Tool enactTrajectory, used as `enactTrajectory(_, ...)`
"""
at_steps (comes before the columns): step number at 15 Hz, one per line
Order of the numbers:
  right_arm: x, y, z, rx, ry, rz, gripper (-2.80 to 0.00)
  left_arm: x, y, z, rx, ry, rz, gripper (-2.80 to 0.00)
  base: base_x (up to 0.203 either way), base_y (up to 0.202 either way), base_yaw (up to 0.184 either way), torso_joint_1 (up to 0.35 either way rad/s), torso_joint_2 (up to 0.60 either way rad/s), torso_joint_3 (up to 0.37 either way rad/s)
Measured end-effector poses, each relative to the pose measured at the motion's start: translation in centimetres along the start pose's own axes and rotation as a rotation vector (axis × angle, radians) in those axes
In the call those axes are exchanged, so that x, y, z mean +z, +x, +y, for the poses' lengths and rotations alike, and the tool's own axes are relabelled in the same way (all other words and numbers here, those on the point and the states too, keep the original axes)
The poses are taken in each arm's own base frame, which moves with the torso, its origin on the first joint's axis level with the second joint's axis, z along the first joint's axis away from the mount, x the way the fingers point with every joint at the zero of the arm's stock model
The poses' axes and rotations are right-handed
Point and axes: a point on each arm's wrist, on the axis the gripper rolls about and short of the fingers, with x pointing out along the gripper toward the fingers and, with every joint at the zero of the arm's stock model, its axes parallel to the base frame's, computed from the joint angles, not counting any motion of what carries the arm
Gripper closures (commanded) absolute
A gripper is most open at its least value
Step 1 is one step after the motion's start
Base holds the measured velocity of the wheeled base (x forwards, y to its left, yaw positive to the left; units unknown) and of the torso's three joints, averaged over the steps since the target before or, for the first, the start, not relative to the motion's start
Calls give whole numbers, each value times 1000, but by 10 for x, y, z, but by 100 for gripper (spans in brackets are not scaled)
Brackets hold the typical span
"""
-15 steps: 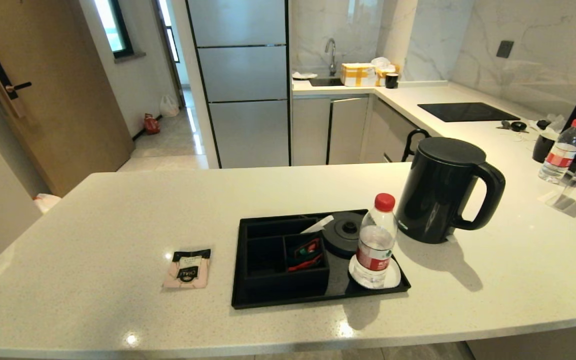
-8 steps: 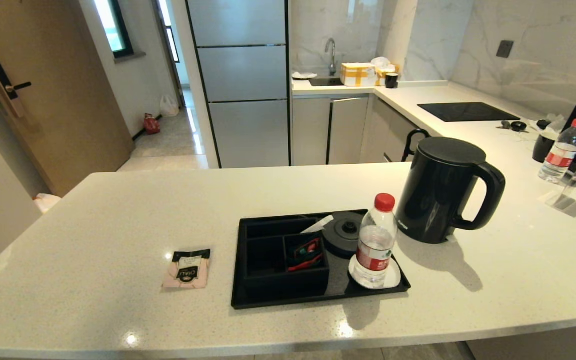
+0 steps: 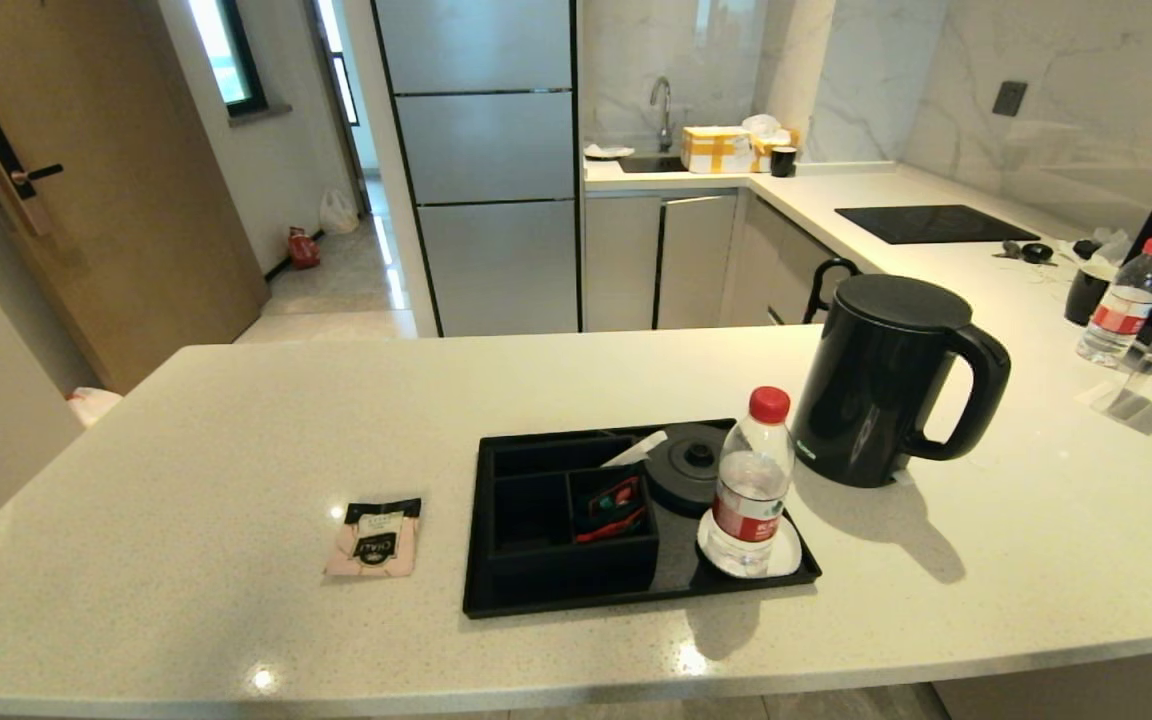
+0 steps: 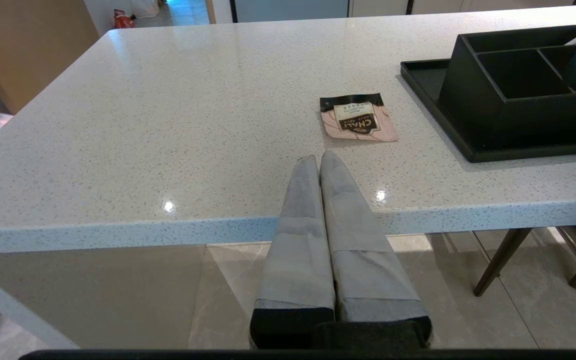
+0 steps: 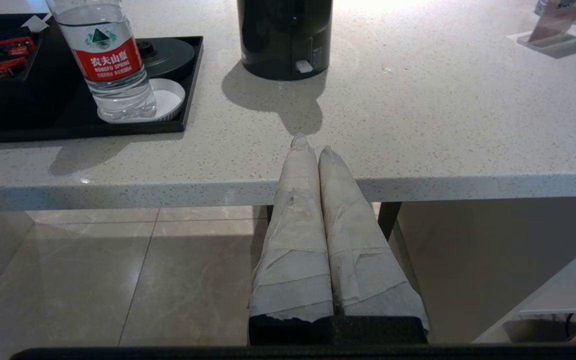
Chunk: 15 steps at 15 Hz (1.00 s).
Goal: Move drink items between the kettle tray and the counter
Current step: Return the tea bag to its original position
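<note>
Now, kettle (image 3: 876, 380): right of centre, on desk (image 3: 236, 420) beside tray (image 3: 636, 590).
Sachet (image 3: 374, 538): lower left, flat on desk.
Left gripper (image 4: 320, 161): jaws closed, empty.
Right gripper (image 5: 313, 148): jaws closed, empty.

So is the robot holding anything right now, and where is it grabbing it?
Nothing. The left gripper and right gripper are both shut and empty, short of the counter.
</note>
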Motion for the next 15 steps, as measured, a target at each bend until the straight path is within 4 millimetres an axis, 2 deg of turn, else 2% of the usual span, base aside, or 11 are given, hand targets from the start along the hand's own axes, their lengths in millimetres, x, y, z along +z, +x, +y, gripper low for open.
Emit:
enactTrajectory(8,0,0,0,0,0,0,0,0,0,0,-6,15,11,0,0,0,0,0,0,0)
enactTrajectory(10,0,0,0,0,0,1,0,0,-1,0,-16,91,46,0,0,0,0,0,0,0)
enactTrajectory(13,0,0,0,0,0,1,0,17,-4,0,-22,82,25,0,0,0,0,0,0,0)
enactTrajectory(15,0,0,0,0,0,0,0,46,-4,1,-15,65,21,0,0,0,0,0,0,0)
